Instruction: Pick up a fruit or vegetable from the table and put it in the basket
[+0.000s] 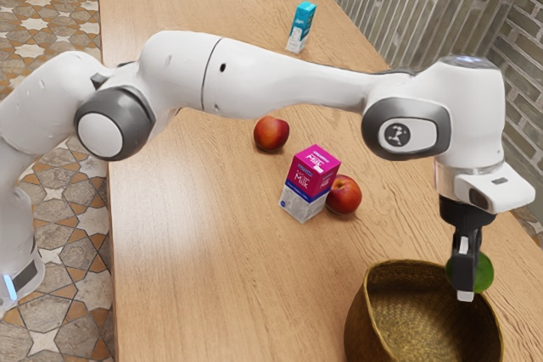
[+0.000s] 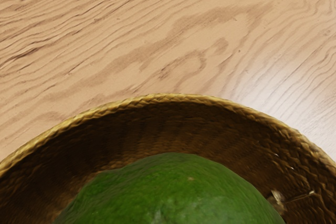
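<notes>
Exterior view, left to right: red apple [image 1: 271, 134], blue carton [image 1: 302, 28], pink milk carton [image 1: 311, 182], second apple [image 1: 344, 196] just beside it (none of them needed, I'd say), then basket [image 1: 360, 325]. Gripper [image 1: 466, 292] at the basket's far side, clamped on green fruit [image 1: 484, 274]; wrist view puts the fruit over the basket's opening. Step: placing, probably near release. Next: check it's well inside the rim, lower a little, let go. Risk: it catches the rim and rolls out.
</notes>
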Robot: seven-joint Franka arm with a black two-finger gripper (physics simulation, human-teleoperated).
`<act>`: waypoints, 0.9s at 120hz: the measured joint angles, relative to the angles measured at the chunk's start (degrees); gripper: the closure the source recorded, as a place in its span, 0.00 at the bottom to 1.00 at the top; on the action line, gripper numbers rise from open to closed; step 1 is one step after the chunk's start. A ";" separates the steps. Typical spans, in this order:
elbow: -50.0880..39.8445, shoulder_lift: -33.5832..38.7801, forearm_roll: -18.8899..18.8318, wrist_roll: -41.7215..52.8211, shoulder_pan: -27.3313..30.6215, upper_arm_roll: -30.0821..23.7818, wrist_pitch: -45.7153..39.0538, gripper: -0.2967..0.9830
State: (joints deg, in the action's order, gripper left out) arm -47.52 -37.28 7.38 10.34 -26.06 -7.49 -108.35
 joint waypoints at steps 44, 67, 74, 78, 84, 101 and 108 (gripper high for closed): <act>-0.40 -4.88 -0.22 -1.25 0.05 0.18 -5.32 0.52; -1.67 -4.88 0.35 -2.14 0.05 0.19 -6.72 0.37; -1.88 -4.74 0.56 -2.50 0.05 0.19 -6.91 0.33; -1.93 -4.68 0.62 -2.68 0.05 0.19 -7.00 0.31; -1.97 -4.64 0.66 -2.94 0.05 0.19 -7.10 0.28; -4.52 1.54 0.26 -3.64 0.33 1.79 -3.95 0.25; -7.52 9.20 -0.87 -4.35 0.43 7.12 2.02 0.25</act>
State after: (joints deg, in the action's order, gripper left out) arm -55.04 -28.08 6.51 5.99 -25.63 -0.37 -106.32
